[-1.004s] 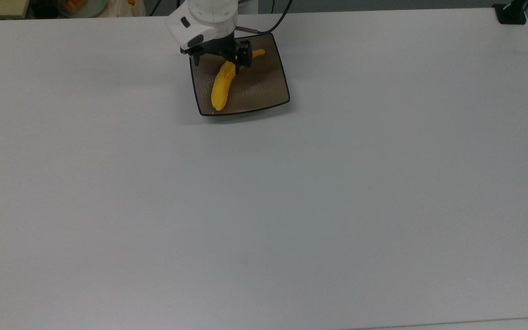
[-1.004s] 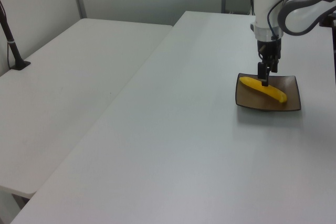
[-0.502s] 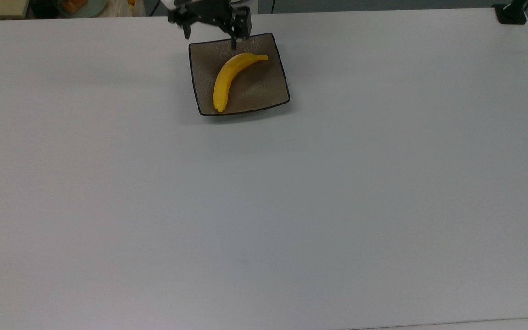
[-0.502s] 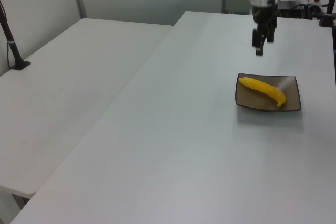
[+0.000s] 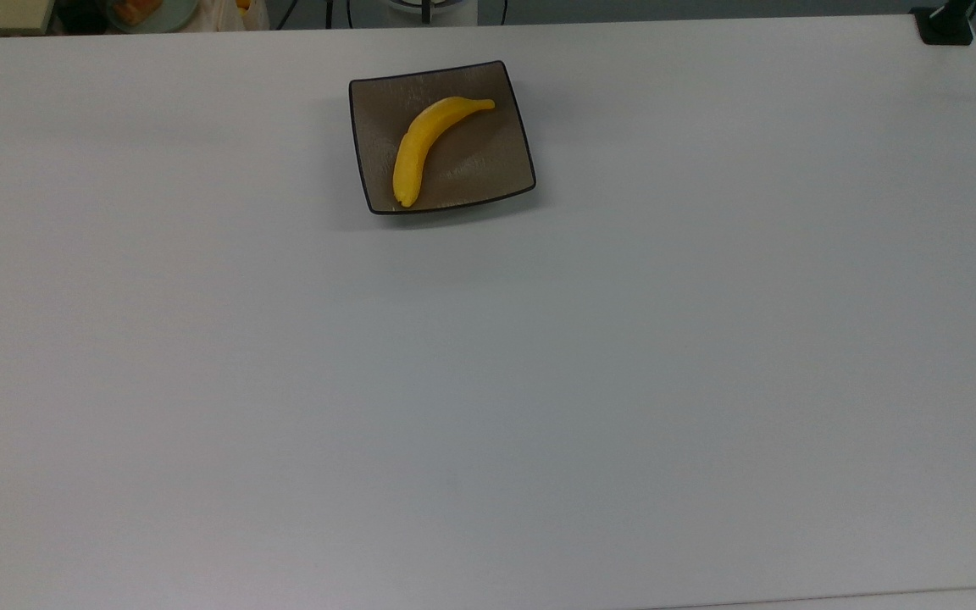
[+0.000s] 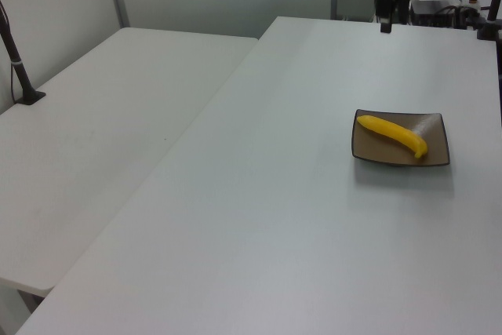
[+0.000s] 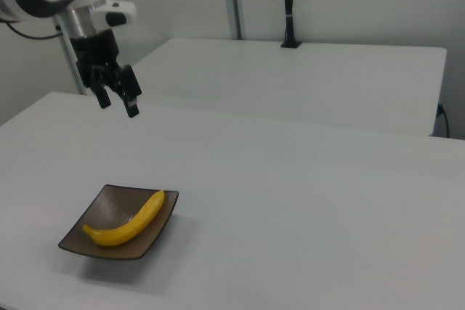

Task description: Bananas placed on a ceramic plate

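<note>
The yellow banana (image 5: 424, 144) lies on the square brownish-grey plate (image 5: 479, 165), stretched across it. The left view shows the banana (image 6: 392, 134) on the plate (image 6: 435, 151) at the table's right. In the right view the banana (image 7: 129, 221) rests in the plate (image 7: 102, 208) at the lower left. My gripper (image 7: 118, 102) hangs open high above the plate, holding nothing. The left view has the gripper (image 6: 385, 21) near the top edge, well clear of the plate.
The plate stands on a wide white table (image 5: 488, 381). A second white table (image 6: 102, 131) adjoins it in the left view's left, with a black post (image 6: 16, 60) on it. Clutter (image 5: 141, 13) sits beyond the table's far edge.
The gripper let go of the banana and rose up and away from the plate. The banana settled flat on the plate and has stayed still since.
</note>
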`<state>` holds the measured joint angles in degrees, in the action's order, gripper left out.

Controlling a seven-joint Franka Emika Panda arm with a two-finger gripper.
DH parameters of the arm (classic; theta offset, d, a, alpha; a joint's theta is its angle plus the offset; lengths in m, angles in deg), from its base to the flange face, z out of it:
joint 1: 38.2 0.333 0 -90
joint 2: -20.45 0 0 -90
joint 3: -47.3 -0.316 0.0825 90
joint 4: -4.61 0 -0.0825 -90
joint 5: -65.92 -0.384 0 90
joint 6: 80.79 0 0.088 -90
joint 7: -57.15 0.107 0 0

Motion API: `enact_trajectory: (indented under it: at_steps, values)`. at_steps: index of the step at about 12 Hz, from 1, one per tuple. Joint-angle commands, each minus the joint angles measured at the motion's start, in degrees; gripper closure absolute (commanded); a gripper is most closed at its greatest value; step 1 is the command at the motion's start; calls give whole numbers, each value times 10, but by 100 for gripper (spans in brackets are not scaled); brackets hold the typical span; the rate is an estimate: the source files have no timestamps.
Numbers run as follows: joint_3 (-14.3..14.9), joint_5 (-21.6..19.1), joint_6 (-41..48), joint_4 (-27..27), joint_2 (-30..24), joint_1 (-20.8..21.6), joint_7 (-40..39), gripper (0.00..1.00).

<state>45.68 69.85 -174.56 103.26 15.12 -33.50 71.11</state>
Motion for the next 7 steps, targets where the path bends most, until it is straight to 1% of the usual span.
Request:
enact_trajectory:
  at_steps: [1, 4, 5, 7]
  values:
    - [1, -45, 11, -32, 8, -12, -24, 0]
    - [5, -62, -4, -32, 11, -13, -132, 0]
    - [6, -69, -16, -32, 15, -14, -145, 0]
    - [13, -70, -68, -28, 18, -14, -167, 0]
